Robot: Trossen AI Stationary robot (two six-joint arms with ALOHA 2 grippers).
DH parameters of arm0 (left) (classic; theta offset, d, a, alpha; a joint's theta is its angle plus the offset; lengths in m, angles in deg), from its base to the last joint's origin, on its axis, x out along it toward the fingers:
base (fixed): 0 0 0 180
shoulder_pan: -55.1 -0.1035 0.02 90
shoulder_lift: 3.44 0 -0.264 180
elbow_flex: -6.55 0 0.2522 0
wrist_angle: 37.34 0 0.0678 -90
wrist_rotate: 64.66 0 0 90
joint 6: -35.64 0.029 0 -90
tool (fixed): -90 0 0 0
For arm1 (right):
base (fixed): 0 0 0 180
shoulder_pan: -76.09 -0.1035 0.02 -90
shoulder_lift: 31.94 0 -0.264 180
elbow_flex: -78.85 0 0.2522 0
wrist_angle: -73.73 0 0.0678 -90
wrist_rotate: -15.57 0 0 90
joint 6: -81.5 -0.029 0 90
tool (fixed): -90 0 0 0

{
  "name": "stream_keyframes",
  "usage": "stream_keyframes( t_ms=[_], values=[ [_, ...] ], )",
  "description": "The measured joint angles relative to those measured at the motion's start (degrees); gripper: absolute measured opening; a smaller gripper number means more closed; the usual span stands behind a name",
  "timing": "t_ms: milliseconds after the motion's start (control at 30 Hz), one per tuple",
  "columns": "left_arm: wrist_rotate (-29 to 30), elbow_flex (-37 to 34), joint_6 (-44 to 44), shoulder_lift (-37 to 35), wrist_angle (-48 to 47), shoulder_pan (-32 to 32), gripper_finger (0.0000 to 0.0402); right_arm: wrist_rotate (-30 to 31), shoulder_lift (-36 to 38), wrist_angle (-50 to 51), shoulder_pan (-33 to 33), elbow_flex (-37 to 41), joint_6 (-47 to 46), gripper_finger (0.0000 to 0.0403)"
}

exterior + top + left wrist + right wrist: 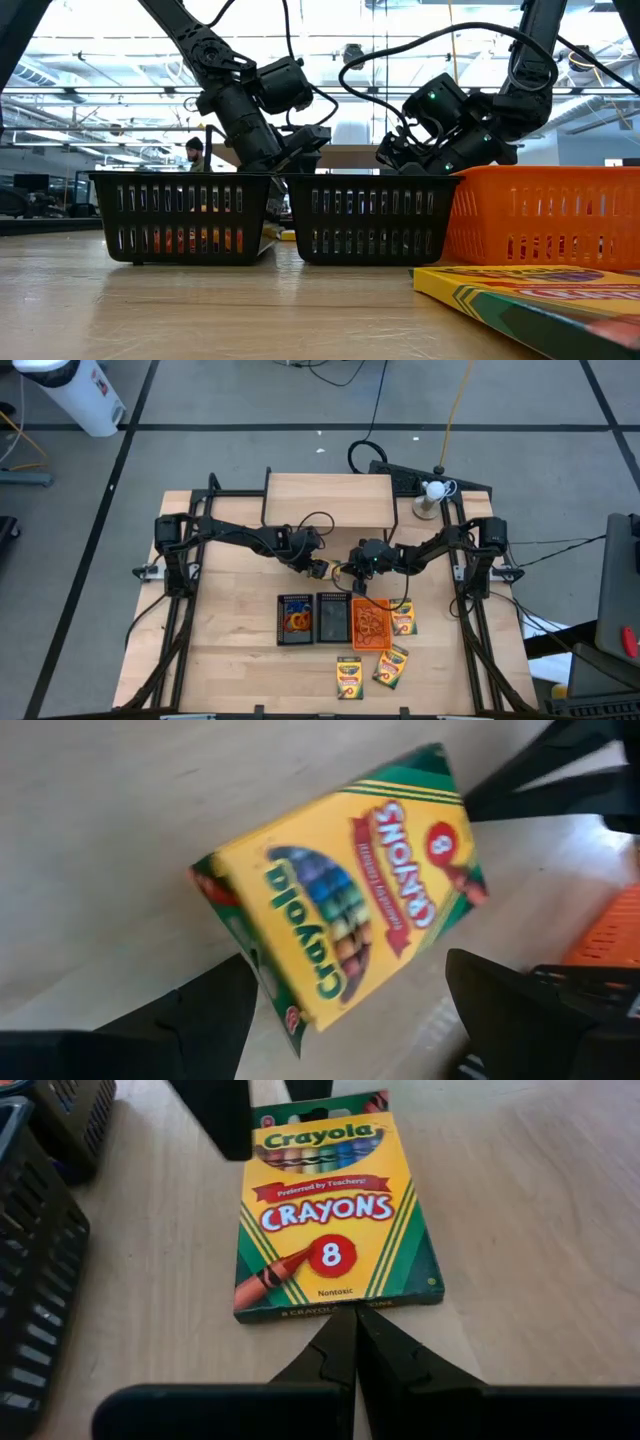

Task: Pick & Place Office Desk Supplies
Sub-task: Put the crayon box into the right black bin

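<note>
A yellow-and-green crayon box (pixel 335 1210) lies flat on the table behind the trays, between my two grippers. My left gripper (pixel 350 970) is open, its fingers on either side of one short end of the box. My right gripper (pixel 355 1320) is shut, its tips at the opposite short end. Nearer the front stand two black mesh trays (pixel 296 618) (pixel 332 618) and an orange one (pixel 370 622). Coloured rubber bands lie in the left black tray and in the orange tray. My left gripper: one finger (pixel 225 1005) stands right at the box's corner (pixel 262 982), and I cannot tell whether it touches; the other finger stands apart from the box. My right gripper has its shut fingertips against the middle of the box's short end (pixel 340 1312), coming level and slightly downward along the box's length. The box lies flat on the table.
Three more crayon boxes lie near the front right (pixel 403 620) (pixel 349 677) (pixel 391 665). A light wooden shelf (pixel 328 500) stands at the far edge, with a small white ball on a stand (pixel 432 490) to its right. Bare tabletop (pixel 230 630) lies left of the trays.
</note>
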Motion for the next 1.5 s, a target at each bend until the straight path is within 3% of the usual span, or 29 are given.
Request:
stream_keyframes(
  t_ms=[267,433,567,933,1200,1500],
  values=[
    [-1.71,0.02,1.09,0.02,1.82,-0.02,0.032,0.57,0.0,-0.13,0.0,0.03,0.02,0.0],
    [-1.25,0.02,2.32,0.04,1.61,0.04,0.0284,0.63,0.0,-0.19,0.0,0.04,0.02,0.0],
    [-0.18,0.02,2.3,0.07,1.12,0.07,0.0227,0.64,0.0,-0.21,0.0,0.04,0.02,0.0],
    [2.25,0.11,2.03,0.09,-1.36,0.13,0.0013,0.72,0.04,-0.21,0.07,0.09,0.23,0.0],
    [0.82,0.11,4.5,-0.66,-1.95,0.07,0.0003,0.8,0.04,-0.34,0.07,0.09,0.48,0.0],
    [3.88,0.11,7.92,-6.6,-3.53,0.13,0.0,0.8,0.02,-0.49,0.09,0.04,-0.26,0.0011]
  ],
)
